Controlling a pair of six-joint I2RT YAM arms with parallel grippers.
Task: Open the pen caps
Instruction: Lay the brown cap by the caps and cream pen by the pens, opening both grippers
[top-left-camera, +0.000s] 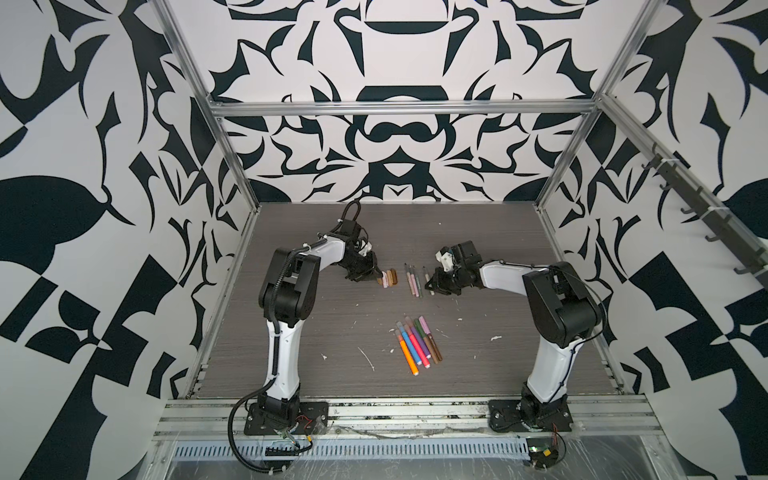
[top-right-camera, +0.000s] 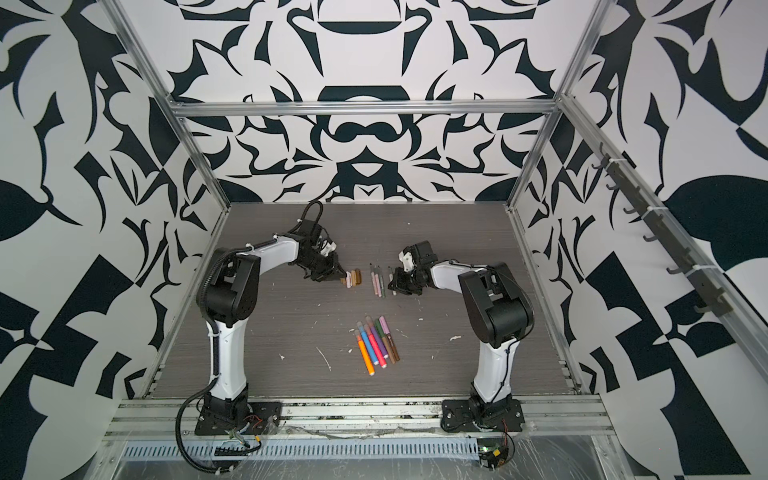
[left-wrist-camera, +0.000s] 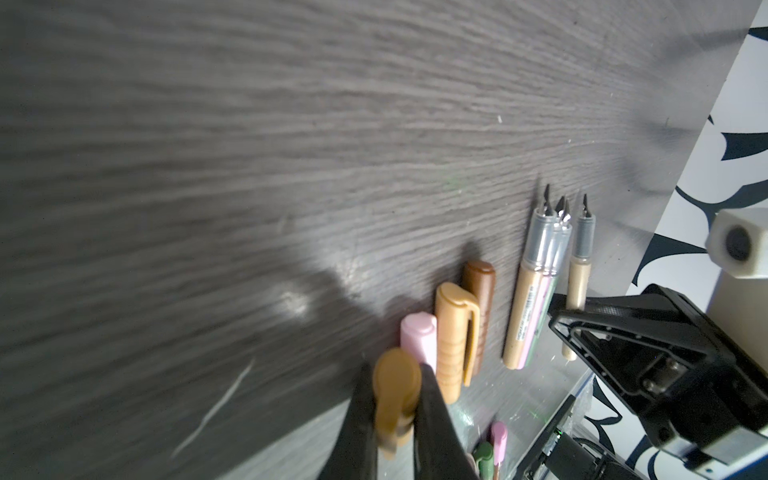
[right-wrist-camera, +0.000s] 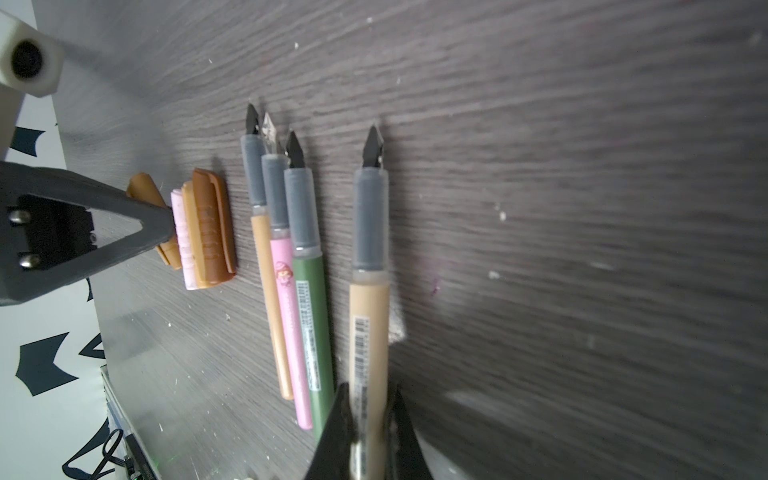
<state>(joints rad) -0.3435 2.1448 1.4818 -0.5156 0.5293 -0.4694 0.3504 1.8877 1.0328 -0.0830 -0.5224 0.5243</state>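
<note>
- Nearest the left wrist camera, the left gripper (left-wrist-camera: 395, 372) is clamped on a mustard-tan pen cap (left-wrist-camera: 397, 386), with a black finger pressed to each side.
- Nearest the right wrist camera, the right gripper (right-wrist-camera: 370, 388) is clamped on the barrel of an uncapped tan pen (right-wrist-camera: 369, 291), its black nib pointing away.
- Just beside the held cap we see three loose caps in a touching row: a pink cap (left-wrist-camera: 419, 340), a tan clip cap (left-wrist-camera: 453, 336) and a brown cap (left-wrist-camera: 480, 291).
- Near the held pen three more uncapped pens lie side by side: an orange-tan pen (right-wrist-camera: 270, 299), a pink pen (right-wrist-camera: 291, 332) and a green pen (right-wrist-camera: 313, 311).
- In both top views a cluster of capped markers (top-left-camera: 417, 343) (top-right-camera: 378, 343) lies towards the front of the grey wood-grain table (top-left-camera: 332, 332), well apart from both grippers. We judge these are still to be opened.
- We think the round cap could roll or nudge the row when it is released. The pen is gripped only by its barrel, so it could swing and drag its nib across the table.
- Barcode stickers sit on the green pen (right-wrist-camera: 305, 299) and the tan pen (right-wrist-camera: 360, 332), and a small cartoon figure (right-wrist-camera: 284, 270) is printed on the pink pen. We cannot read any lettering.
</note>
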